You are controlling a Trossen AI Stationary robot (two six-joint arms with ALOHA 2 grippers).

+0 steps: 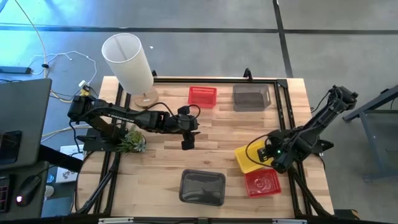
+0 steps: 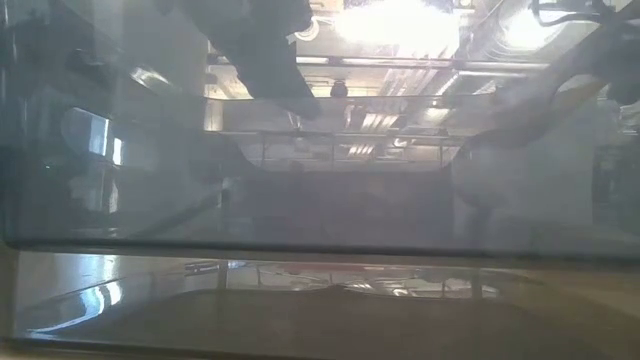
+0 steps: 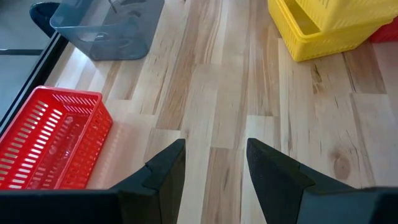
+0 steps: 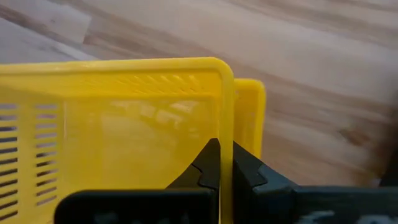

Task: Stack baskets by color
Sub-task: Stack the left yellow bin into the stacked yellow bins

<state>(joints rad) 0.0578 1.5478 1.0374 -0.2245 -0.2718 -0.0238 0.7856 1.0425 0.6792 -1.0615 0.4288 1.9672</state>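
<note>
No brand or writing can be read on any basket. The high view shows one red mesh basket (image 1: 202,96) and one smoky grey basket (image 1: 251,98) at the far edge of the bench (image 1: 217,152), a second grey basket (image 1: 202,187) near the front, a second red basket (image 1: 263,183) at the near right, and yellow baskets (image 1: 247,158) just beside it. The right gripper (image 4: 225,169) is clamped on the rim of a slotted yellow basket (image 4: 124,124) tilted in another yellow one (image 4: 250,118). The left gripper (image 3: 214,165) hovers over bare wood mid-bench, fingers apart, holding nothing. A white lamp shade (image 1: 127,62) stands far left.
</note>
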